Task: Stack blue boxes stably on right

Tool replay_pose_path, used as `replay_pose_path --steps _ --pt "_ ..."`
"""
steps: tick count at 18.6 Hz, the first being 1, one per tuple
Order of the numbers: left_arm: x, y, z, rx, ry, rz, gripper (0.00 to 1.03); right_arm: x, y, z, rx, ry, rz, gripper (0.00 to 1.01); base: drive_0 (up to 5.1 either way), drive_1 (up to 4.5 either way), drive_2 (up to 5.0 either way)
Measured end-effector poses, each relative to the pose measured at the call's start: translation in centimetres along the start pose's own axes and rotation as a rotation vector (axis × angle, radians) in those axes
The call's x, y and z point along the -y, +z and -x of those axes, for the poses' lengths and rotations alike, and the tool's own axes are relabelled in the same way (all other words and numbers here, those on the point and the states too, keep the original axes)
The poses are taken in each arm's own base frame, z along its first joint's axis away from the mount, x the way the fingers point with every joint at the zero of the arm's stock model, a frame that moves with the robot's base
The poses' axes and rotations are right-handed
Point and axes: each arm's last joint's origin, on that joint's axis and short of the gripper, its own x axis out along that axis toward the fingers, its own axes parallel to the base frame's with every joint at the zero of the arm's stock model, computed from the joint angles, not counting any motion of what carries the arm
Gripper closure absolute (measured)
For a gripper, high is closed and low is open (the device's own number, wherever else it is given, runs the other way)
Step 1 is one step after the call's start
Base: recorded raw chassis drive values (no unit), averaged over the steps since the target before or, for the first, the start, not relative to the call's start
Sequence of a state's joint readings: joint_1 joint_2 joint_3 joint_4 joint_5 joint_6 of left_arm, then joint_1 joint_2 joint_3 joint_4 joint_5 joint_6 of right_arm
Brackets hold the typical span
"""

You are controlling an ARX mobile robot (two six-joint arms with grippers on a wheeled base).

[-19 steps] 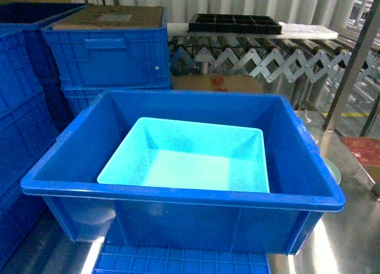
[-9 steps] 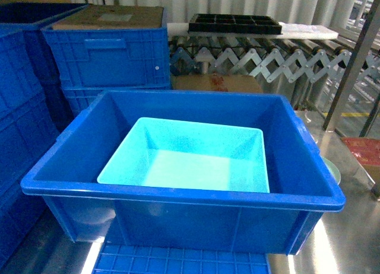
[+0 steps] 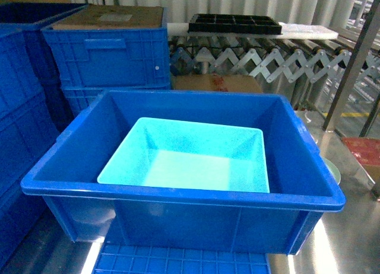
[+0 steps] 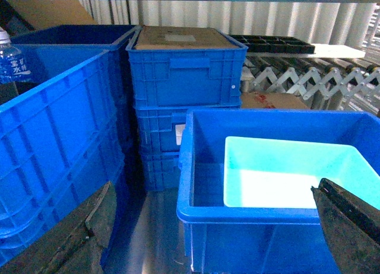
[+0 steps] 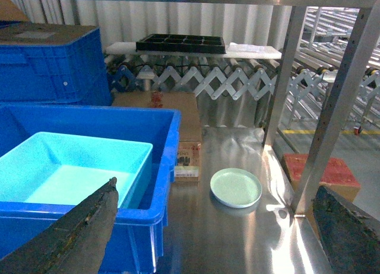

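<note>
left gripper (image 4: 208, 232): fingers spread wide, nothing between them. Only the dark finger (image 4: 71, 238) on one side and the tip of the other at the opposite edge show in its wrist view. It hangs back from the crate, not touching anything.

right gripper (image 5: 219, 238): same deal, splayed open and empty, bare steel table (image 5: 237, 238) showing between the fingers.

royal-blue crate (image 3: 178, 214): sits just ahead of both grippers, ahead-right of the left one and ahead-left of the right one. Near wall and wide rim look level.

turquoise tub (image 3: 190, 161): already down inside the crate, upright, seems flat on the floor. It's nudged toward the near wall, with a gap along both the left and right walls.

progress: looks to me like the nesting is basically done, and both arms are off it. Whether "on right" is satisfied I honestly can't tell; maybe the pair needs shifting.

green plate (image 5: 236, 187): on the table ahead of the right gripper, beside the crate, clear of it.

stacked blue crates (image 4: 184, 78): further back past the left gripper, cardboard on top.

roller conveyor (image 3: 267, 57): far back, black tray on it.
</note>
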State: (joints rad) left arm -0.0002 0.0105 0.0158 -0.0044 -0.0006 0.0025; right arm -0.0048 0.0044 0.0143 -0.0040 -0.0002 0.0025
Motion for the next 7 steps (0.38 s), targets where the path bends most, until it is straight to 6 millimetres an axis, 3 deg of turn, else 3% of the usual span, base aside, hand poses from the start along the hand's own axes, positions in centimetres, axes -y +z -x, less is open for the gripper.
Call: replay_pose_path --steps 7 --pt "0.0 0.0 0.0 0.0 0.0 0.0 0.05 0.0 0.0 0.0 0.0 0.0 0.0 0.03 0.0 0.0 0.0"
